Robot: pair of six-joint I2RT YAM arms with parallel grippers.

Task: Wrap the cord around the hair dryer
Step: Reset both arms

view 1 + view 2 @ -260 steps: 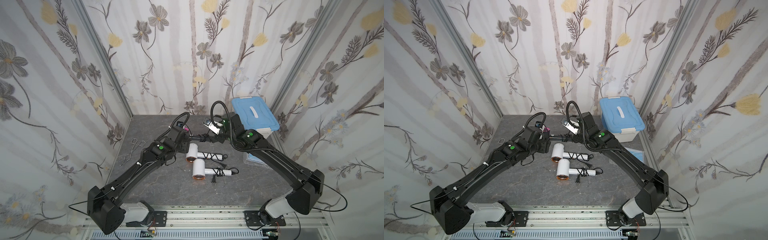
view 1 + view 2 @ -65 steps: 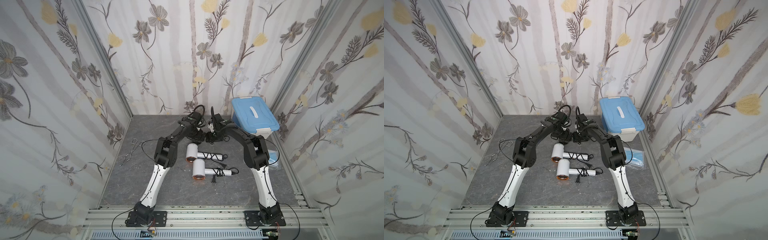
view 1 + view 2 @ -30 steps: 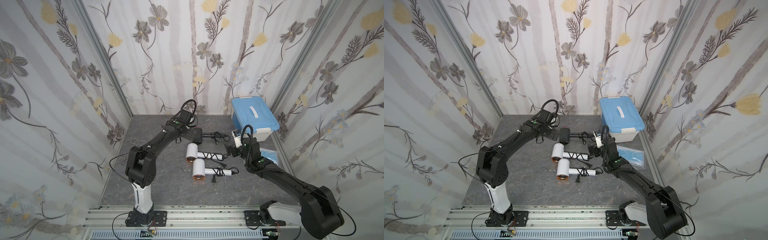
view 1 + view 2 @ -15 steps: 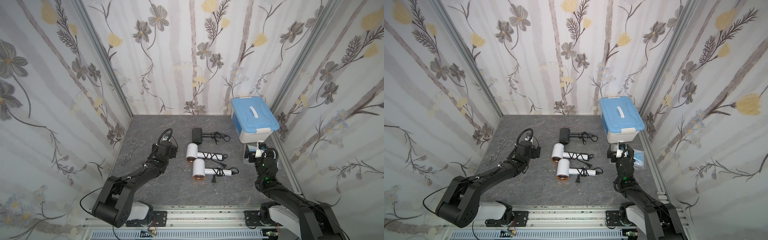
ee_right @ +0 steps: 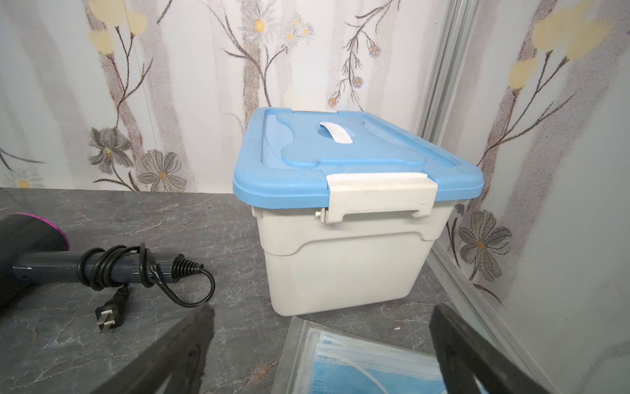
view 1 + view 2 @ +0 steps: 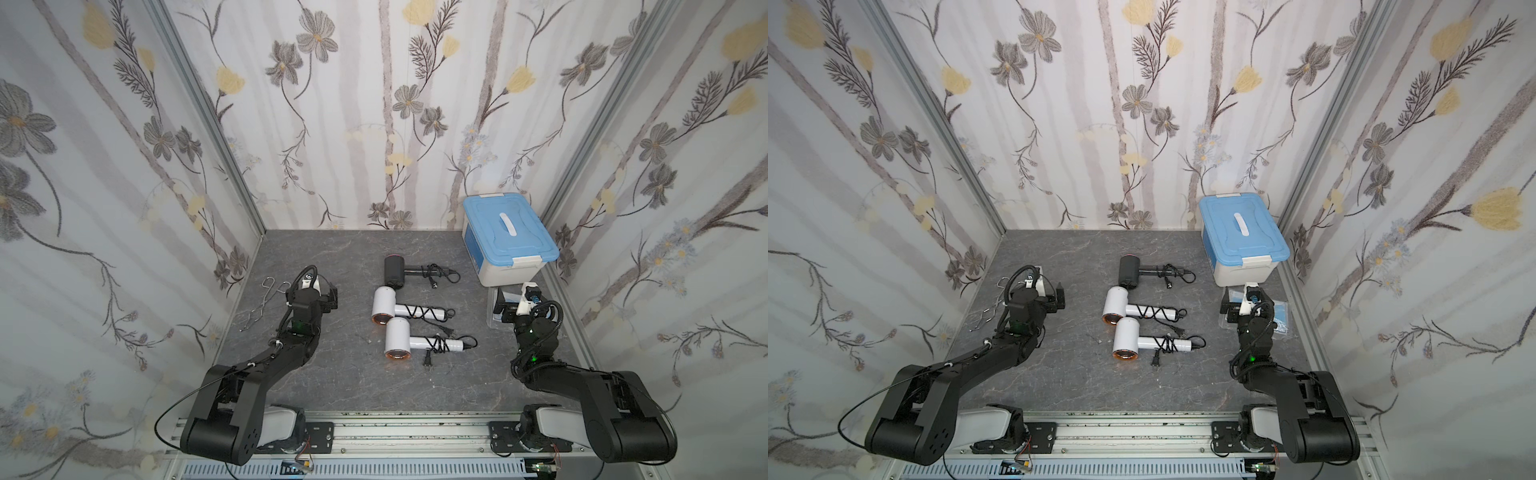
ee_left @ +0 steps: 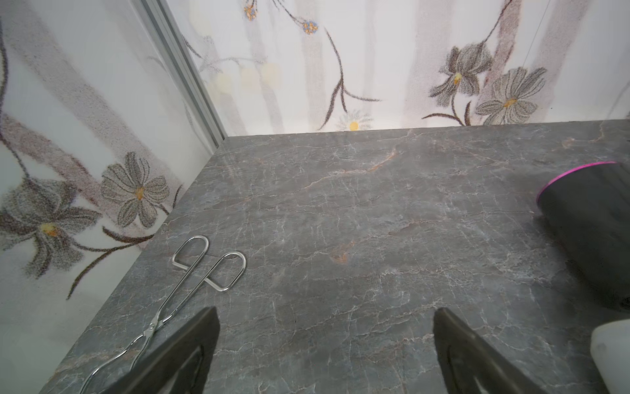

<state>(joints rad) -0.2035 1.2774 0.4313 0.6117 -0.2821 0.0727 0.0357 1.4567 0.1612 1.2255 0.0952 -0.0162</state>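
At the table's [image 6: 332,382] back right corner, a lidded box [image 6: 505,237], masks [image 5: 358,368] beside it; left gripper [image 7: 324,315] and right gripper [image 5: 320,315] spread wide, empty; floral walls [image 6: 374,124].

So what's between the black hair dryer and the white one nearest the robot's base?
A second white hair dryer lies there, with a black cord crisscrossed around its handle. Both top views show it.
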